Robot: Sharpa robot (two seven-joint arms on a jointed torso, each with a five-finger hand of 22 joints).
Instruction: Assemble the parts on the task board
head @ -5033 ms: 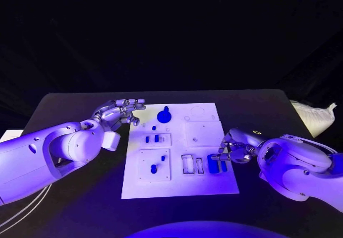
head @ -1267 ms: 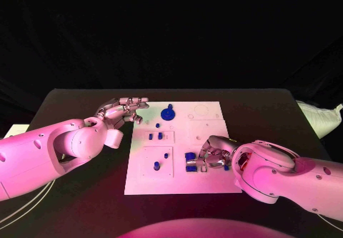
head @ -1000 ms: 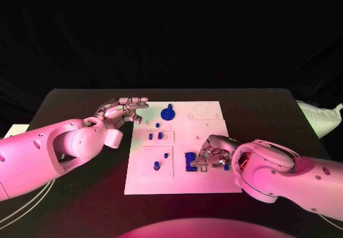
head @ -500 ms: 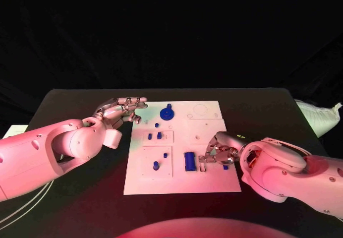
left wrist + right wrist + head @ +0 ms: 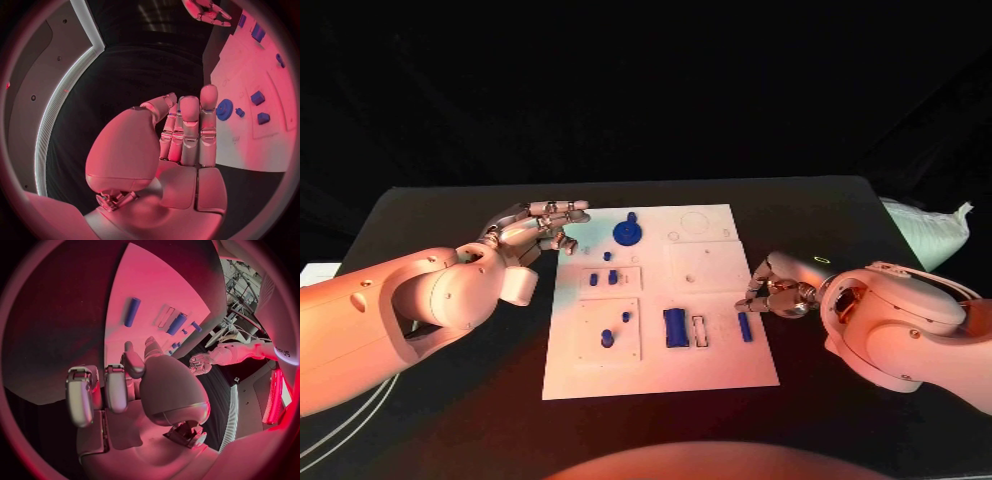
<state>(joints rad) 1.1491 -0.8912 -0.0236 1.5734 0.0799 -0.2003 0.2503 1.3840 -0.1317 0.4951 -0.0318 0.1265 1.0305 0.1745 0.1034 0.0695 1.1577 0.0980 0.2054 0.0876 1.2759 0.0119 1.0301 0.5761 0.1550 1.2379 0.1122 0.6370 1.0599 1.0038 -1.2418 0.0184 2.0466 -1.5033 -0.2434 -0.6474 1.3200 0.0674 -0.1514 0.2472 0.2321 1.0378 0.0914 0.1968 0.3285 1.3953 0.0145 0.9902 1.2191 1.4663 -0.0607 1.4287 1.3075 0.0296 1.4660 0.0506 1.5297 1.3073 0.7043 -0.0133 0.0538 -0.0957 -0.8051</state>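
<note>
From the head view, your right robot hand (image 5: 780, 290) sits at the board's (image 5: 711, 365) right edge with fingers curled and nothing in them, just beside the thin bar (image 5: 744, 326), which lies loose on the plate; I judge that bar your next pick. The thick bar (image 5: 675, 327) already fills one slot, and the narrow slot (image 5: 701, 329) next to it stands open, likely the thin bar's seat. Your left robot hand (image 5: 538, 224) hovers at the board's far left corner, fingers apart, holding nothing, kept off the work so it does not block you. The gear (image 5: 629, 233) lies near it. In the left wrist view, that hand (image 5: 181, 135) is loosely spread above the table (image 5: 134, 75), the gear (image 5: 224, 108) beyond its fingertips. In the right wrist view, the hand (image 5: 119, 390) is bent and bare, both bars (image 5: 132, 312) well ahead of it.
</note>
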